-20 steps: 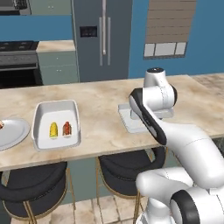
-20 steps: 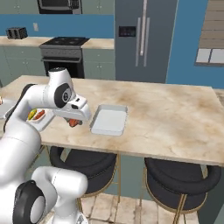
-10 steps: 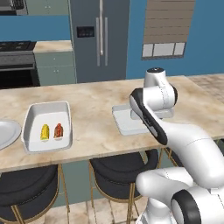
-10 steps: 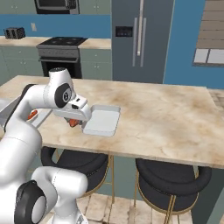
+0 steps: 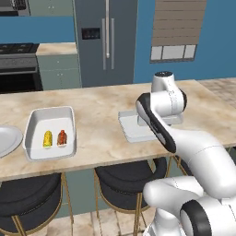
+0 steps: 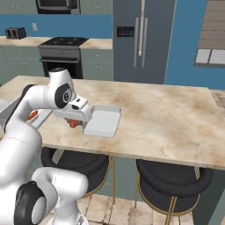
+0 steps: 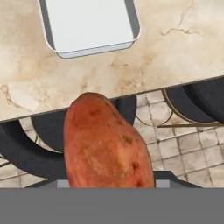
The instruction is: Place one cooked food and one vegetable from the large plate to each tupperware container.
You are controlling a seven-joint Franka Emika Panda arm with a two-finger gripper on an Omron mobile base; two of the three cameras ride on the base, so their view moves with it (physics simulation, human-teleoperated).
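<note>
A sweet potato is gripped in the hand, held just short of the smaller white tray, above the tabletop edge. It is judged firm, fairly heavy and best clamped across its thick middle. Its skin is reddish-brown with dark specks.

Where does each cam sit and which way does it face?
Left base view: behind-left of the arm, looking over the counter at the larger tray with two foods; arm at right.
Right base view: behind-right, facing the smaller tray; arm at left.
Hand view: on the hand, looking down past the held sweet potato at the smaller tray.
Shared: smaller tray.
</note>
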